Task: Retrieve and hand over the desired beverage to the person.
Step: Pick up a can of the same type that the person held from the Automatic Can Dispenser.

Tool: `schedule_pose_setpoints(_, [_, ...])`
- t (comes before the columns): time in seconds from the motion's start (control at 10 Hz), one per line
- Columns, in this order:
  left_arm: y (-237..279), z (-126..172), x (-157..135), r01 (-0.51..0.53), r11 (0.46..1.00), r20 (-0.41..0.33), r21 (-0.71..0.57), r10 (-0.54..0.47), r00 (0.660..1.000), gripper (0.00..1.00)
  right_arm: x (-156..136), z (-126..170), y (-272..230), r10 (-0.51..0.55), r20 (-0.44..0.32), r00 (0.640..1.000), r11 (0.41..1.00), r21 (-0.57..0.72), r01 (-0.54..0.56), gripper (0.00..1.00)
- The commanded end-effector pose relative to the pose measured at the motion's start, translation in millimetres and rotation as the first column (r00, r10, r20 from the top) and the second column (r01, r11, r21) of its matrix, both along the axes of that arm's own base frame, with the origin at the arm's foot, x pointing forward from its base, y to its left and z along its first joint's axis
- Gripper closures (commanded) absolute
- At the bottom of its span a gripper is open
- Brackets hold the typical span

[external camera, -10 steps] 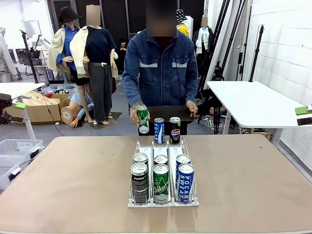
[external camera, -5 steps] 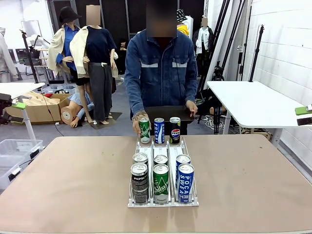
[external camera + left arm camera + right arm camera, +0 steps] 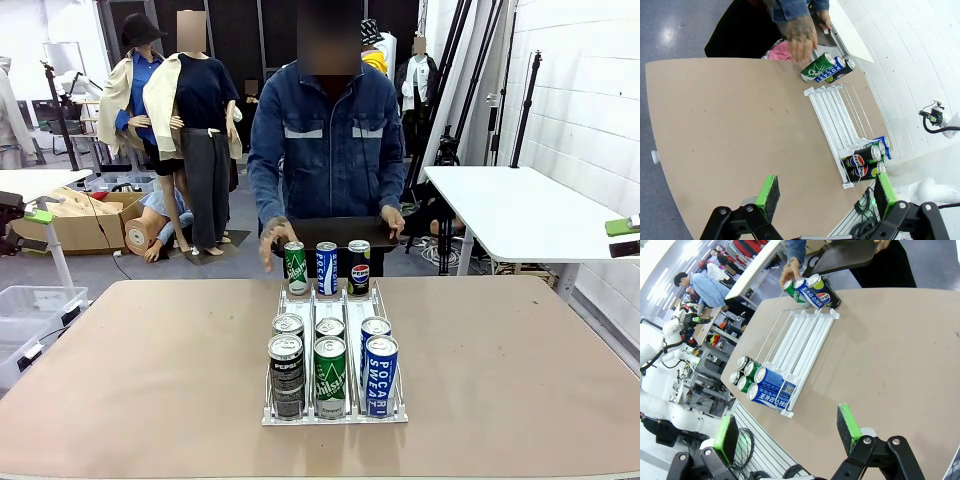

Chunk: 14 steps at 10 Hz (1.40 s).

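Note:
The person (image 3: 330,140) in a blue denim jacket stands at the far side of the table. One open hand (image 3: 272,243) hovers just left of a green can (image 3: 294,268). That can stands beside a blue can (image 3: 327,268) and a Pepsi can (image 3: 359,266) at the far end of a white wire rack (image 3: 334,300). Several more cans (image 3: 330,375) fill the rack's near end. My left gripper (image 3: 826,192) is open high above the table, nothing between its pads. My right gripper (image 3: 786,432) is also open and holds nothing, far to the right of the rack.
The person's other hand holds a black tray (image 3: 340,230) at the table's far edge. The brown table (image 3: 150,380) is bare on both sides of the rack. A white table (image 3: 520,210) stands at the back right.
The person lowered the green can onto the table beside the other two far cans, let go, and drew the hand away to the left. Neither gripper changed.

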<state>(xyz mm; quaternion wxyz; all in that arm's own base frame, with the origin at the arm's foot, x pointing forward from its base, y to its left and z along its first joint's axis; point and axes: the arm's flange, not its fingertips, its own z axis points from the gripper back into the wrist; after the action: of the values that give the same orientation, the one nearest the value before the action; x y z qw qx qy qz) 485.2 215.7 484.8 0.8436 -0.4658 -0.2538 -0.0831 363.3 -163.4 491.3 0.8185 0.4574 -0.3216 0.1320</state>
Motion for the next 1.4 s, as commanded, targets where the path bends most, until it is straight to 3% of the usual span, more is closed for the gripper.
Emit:
schedule_pose_setpoints(0.0, [0.8, 0.3, -0.7, -0.001, 1.0, -0.001, -0.001, 0.001, 1.0, 0.0, 0.5, 0.5, 0.6, -0.001, -0.003, 1.0, 1.0, 0.003, 0.001, 0.0])
schedule_pose_setpoints(1.3, [0.8, 0.3, -0.7, -0.001, 1.0, -0.001, -0.001, 0.001, 1.0, 0.0, 0.5, 0.5, 0.6, -0.001, -0.003, 1.0, 1.0, 0.003, 0.001, 0.0])
